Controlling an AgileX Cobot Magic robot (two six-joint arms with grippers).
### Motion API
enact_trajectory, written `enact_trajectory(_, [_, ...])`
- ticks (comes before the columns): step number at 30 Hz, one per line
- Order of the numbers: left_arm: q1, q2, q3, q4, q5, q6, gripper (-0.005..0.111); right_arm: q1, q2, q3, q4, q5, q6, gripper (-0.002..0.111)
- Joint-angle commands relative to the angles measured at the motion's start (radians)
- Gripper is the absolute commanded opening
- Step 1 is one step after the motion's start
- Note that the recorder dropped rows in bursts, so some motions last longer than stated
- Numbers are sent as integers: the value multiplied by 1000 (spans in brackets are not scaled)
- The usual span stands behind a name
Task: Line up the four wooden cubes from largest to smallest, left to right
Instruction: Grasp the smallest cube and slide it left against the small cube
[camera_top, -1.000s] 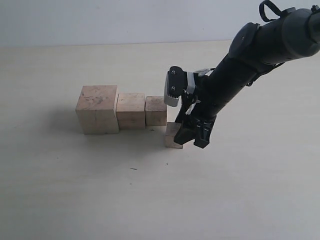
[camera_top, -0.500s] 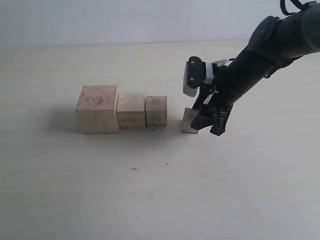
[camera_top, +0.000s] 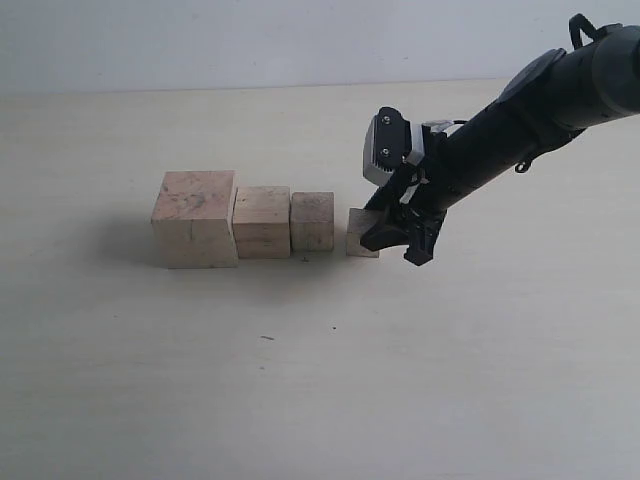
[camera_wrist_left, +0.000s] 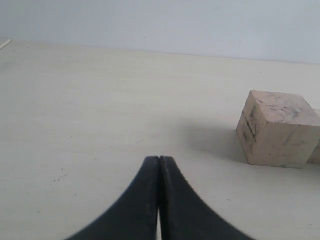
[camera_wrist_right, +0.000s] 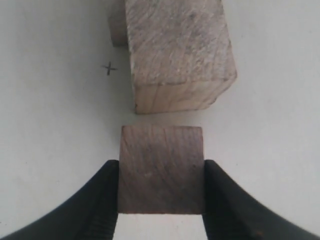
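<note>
Three pale wooden cubes stand in a row on the table: the largest cube (camera_top: 195, 217) at the left, the second cube (camera_top: 261, 221) beside it, then the third cube (camera_top: 312, 221). The smallest cube (camera_top: 360, 232) sits just right of the third with a narrow gap, held between the fingers of my right gripper (camera_top: 385, 236). In the right wrist view the smallest cube (camera_wrist_right: 161, 169) fills the gap between both black fingers, with the third cube (camera_wrist_right: 177, 52) just beyond it. My left gripper (camera_wrist_left: 159, 160) is shut and empty, and the largest cube (camera_wrist_left: 279, 128) lies far ahead of it.
The pale tabletop (camera_top: 320, 380) stretches around the row, with a plain wall behind. A small pencil cross mark (camera_wrist_right: 108, 68) is on the surface beside the third cube. The black right arm (camera_top: 530, 100) reaches in from the upper right.
My right gripper has carried the smallest cube from in front of the row, out to the right, then back left into line just right of the third cube.
</note>
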Motion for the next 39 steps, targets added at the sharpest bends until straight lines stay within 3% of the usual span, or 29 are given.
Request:
enact_trajectory(1, [5,-5,3,1,-12,1,0,-1,55,-41,-26,13,-15,0])
enact_trajectory(12, [5,-5,3,1,-12,1,0,-1,92,-101,-3,46,-212,0])
enact_trajectory(22, [5,-5,3,1,-12,1,0,-1,126,-101,65,50,-197,1])
enact_trajectory(30, [5,-5,3,1,-12,1,0,-1,123,-101,65,59,-195,25])
enact_trajectory(39, [5,-5,3,1,-12,1,0,-1,105,-101,67,52,-159,61])
